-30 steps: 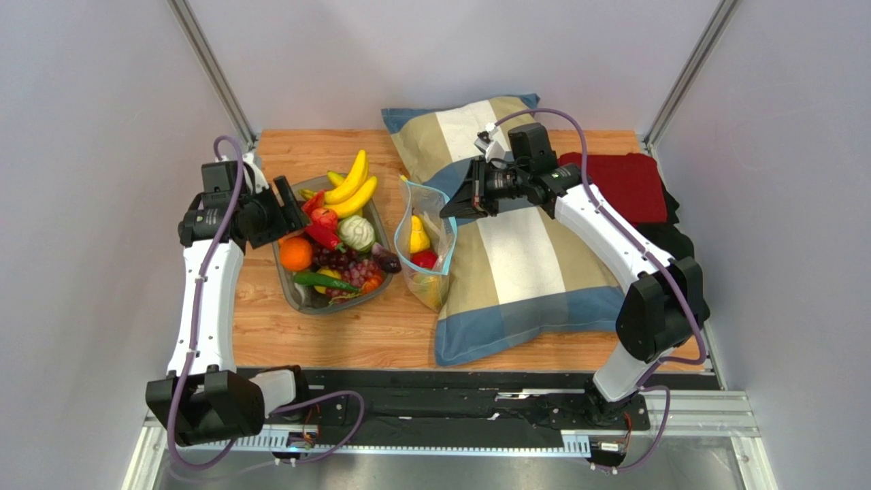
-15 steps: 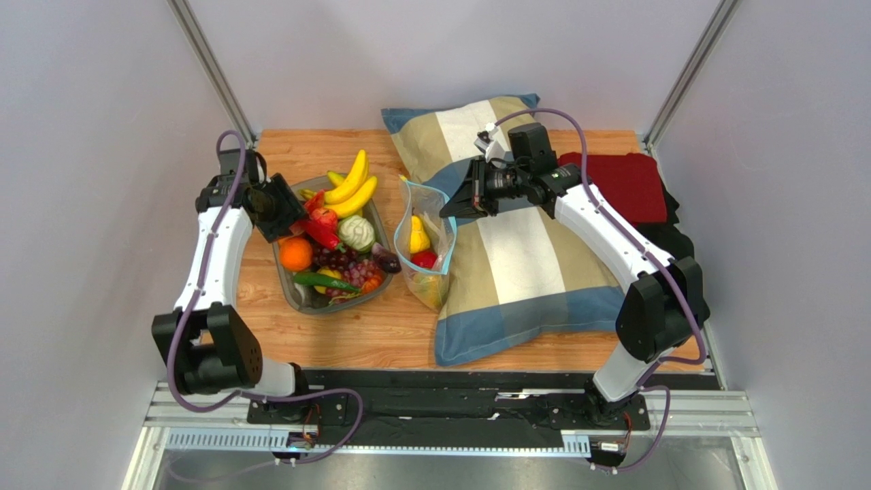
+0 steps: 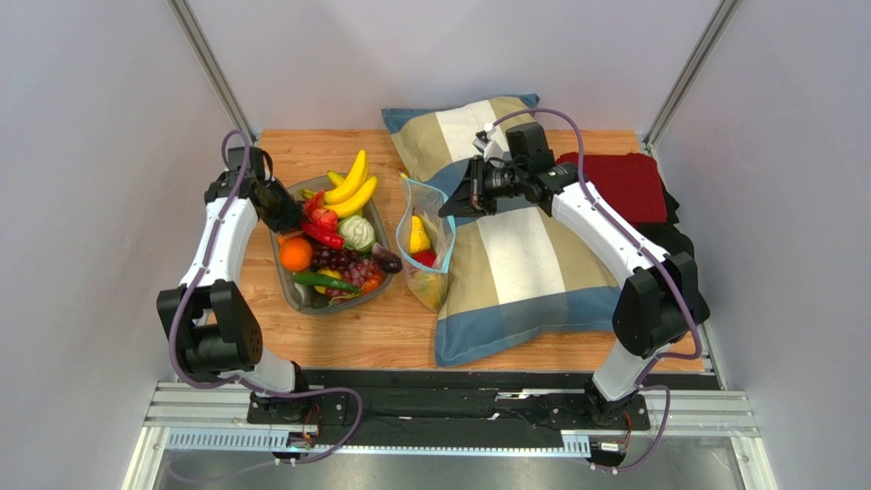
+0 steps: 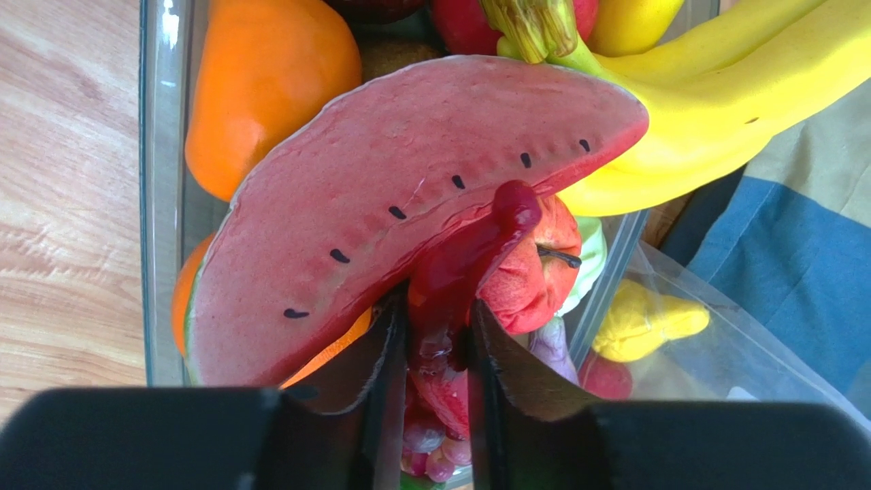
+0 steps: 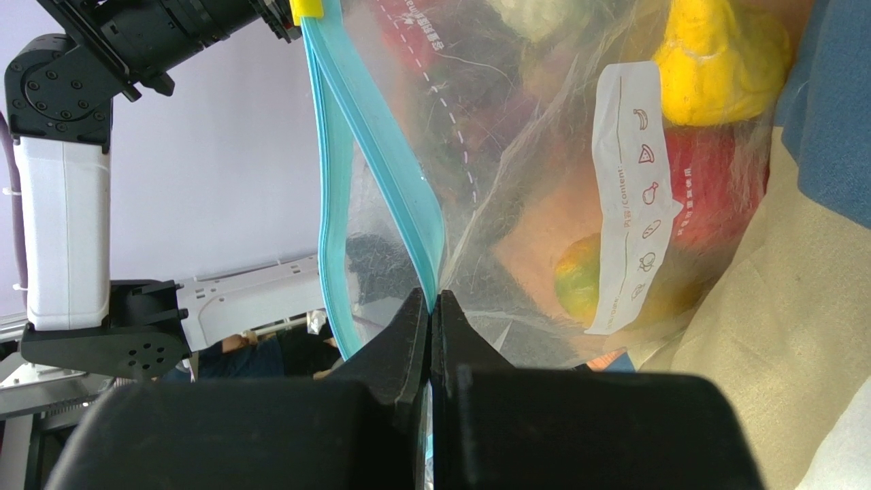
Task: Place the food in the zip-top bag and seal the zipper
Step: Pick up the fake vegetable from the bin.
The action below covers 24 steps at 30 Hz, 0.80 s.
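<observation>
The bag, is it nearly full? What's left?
Started: a yellow piece and a red piece sit in the zip-top bag. Now: right gripper holds the zipper edge, left gripper grips a red pepper. Left: bananas, orange, grapes in the dish; sealing.

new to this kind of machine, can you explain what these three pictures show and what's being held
Two robot arms stand at a wooden table. The wide picture looks down from above; the other two come from wrist cameras. A clear dish holds toy food, beside a striped pillow. The left end effector pinches a glossy red piece by a watermelon slice. The right end effector holds the blue zipper of the zip-top bag, which already has food inside.
</observation>
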{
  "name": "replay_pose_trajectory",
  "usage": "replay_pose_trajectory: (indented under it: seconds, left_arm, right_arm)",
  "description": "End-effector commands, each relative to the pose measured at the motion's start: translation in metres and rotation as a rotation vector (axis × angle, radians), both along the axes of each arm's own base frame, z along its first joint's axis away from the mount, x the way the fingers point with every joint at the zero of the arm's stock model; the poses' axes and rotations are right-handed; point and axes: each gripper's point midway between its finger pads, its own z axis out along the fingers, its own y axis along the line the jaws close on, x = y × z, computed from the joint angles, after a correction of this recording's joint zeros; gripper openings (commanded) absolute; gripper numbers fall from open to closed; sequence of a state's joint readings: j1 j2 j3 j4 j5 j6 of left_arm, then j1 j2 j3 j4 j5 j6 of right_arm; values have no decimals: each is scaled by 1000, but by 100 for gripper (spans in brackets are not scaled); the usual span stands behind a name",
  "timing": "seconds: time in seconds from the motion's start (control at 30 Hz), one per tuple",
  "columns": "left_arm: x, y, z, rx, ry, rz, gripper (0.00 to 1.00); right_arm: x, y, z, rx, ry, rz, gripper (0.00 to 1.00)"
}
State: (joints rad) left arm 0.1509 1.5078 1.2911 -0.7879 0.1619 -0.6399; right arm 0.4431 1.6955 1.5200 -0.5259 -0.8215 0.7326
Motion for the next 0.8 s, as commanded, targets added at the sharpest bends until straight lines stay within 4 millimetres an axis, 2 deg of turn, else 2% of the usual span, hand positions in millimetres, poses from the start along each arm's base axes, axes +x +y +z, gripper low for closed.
replay_pose_trajectory:
  seconds: [0.0, 0.07, 0.17, 0.2, 0.27, 0.3, 0.37, 0.4, 0.47, 0.5, 0.53, 0.57, 0.6, 0.63, 0.67, 0.7, 0.73, 0.77]
  left_arm:
    - [10, -2, 29, -5, -89, 5, 21]
    - [4, -4, 36, -8, -93, 2, 16]
    - [-7, -6, 60, 1, -142, -17, 9]
    - [-11, -8, 78, 10, -194, -27, 6]
    - [-14, -10, 100, 42, -263, -58, 0]
    - [-16, -18, 124, 66, -335, -93, 0]
    - [-17, -28, 149, 133, -425, -166, 0]
    - [-19, -43, 174, 162, -502, -222, 0]
    - [-18, -69, 203, 249, -628, -353, 0]
    - [-24, -95, 223, 274, -710, -438, 0]
    - [-22, -108, 243, 307, -800, -484, 0]
    - [-24, -120, 255, 377, -871, -562, 0]
    - [-33, -146, 266, 389, -940, -648, 0]
    - [-33, -158, 281, 467, -1031, -718, 0]
    - [-34, -171, 283, 496, -1061, -765, 0]
    - [-42, -195, 284, 506, -1102, -846, 0]
    - [-42, -204, 288, 564, -1147, -897, 0]
    - [-47, -225, 281, 566, -1164, -967, 0]
  right_arm:
    - [3, 4, 16, 29, -47, 19, 0]
    - [3, 3, 18, 30, -50, 18, 0]
    - [2, 3, 18, 29, -54, 22, 0]
    - [2, 3, 18, 28, -53, 22, 0]
    - [1, 2, 19, 29, -58, 23, 0]
    - [1, 2, 20, 30, -59, 23, 0]
    - [2, 3, 19, 30, -59, 23, 0]
    - [2, 3, 19, 30, -62, 22, 0]
    - [2, 2, 19, 29, -60, 20, 0]
    - [1, 2, 20, 29, -64, 23, 0]
    - [1, 1, 21, 29, -69, 23, 0]
    - [0, 1, 22, 28, -75, 25, 0]
    - [0, 1, 20, 25, -72, 26, 0]
    - [0, 1, 20, 22, -73, 29, 0]
    - [0, 1, 20, 21, -78, 27, 0]
    - [0, 1, 20, 20, -78, 27, 0]
    - [0, 0, 20, 20, -83, 27, 0]
    - [0, 1, 20, 19, -82, 27, 0]
